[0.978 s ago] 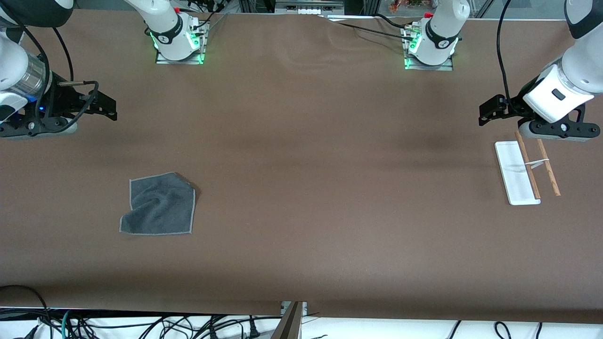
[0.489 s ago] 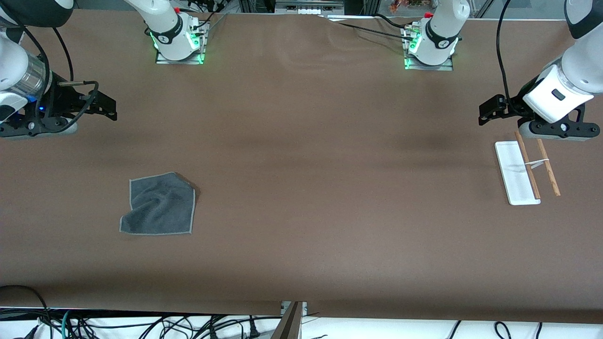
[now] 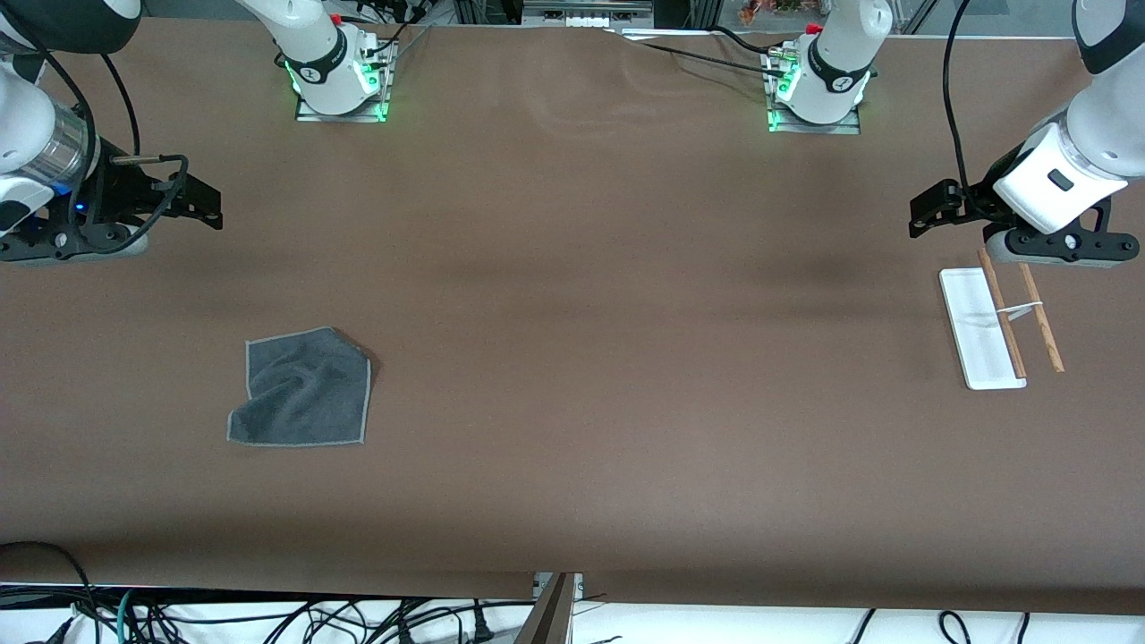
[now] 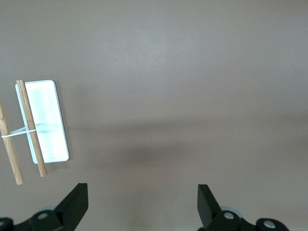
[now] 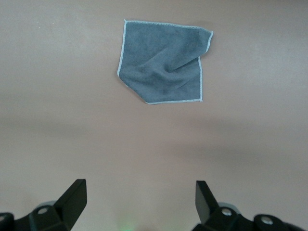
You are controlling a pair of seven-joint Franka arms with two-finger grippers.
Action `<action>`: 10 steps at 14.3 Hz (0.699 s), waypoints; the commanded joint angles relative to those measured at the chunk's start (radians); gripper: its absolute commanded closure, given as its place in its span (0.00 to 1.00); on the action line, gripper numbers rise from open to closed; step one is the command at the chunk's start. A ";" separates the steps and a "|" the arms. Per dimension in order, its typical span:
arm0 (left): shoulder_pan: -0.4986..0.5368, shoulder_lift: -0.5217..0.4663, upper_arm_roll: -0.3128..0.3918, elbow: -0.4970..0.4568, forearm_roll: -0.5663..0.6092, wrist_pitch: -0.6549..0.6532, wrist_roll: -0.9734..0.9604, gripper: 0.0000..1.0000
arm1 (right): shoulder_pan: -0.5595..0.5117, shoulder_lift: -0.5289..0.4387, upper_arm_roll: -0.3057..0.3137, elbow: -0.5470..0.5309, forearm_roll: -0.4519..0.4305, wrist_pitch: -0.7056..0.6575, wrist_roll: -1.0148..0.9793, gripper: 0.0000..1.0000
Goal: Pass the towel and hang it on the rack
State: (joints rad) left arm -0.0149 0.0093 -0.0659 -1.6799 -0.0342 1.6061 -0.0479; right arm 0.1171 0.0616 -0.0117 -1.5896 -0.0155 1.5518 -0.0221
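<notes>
I am looking at the towel (image 3: 302, 389) lying flat and untouched on the bench (image 3: 572, 358), toward the right arm's end, at about 8 o'clock from centre. The rack (image 3: 995, 324) is sitting at 3 o'clock. Nothing is started: next, I judge, the right claw (image 3: 192, 201), fingers apart, must descend on the towel. The left claw (image 3: 935, 210), also apart, is waiting near the rack.

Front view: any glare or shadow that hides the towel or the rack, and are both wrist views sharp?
Front view: even light, soft shadow bands across the table, the towel and the rack both plain. Right wrist view: the towel sharp, no glare. Left wrist view: the rack's white base slightly bright, its rods clear.
</notes>
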 commanded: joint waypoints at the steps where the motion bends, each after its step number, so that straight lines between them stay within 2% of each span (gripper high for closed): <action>1: 0.000 -0.008 0.002 -0.003 0.014 -0.009 0.005 0.00 | -0.016 -0.005 0.016 -0.003 -0.018 -0.007 -0.007 0.00; 10: 0.000 -0.008 0.003 -0.003 0.014 -0.009 0.005 0.00 | -0.033 0.096 0.010 -0.001 -0.023 0.102 -0.013 0.00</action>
State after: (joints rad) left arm -0.0147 0.0093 -0.0656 -1.6799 -0.0342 1.6052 -0.0479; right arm 0.1047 0.1433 -0.0127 -1.5903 -0.0232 1.6246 -0.0221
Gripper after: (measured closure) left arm 0.000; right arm 0.000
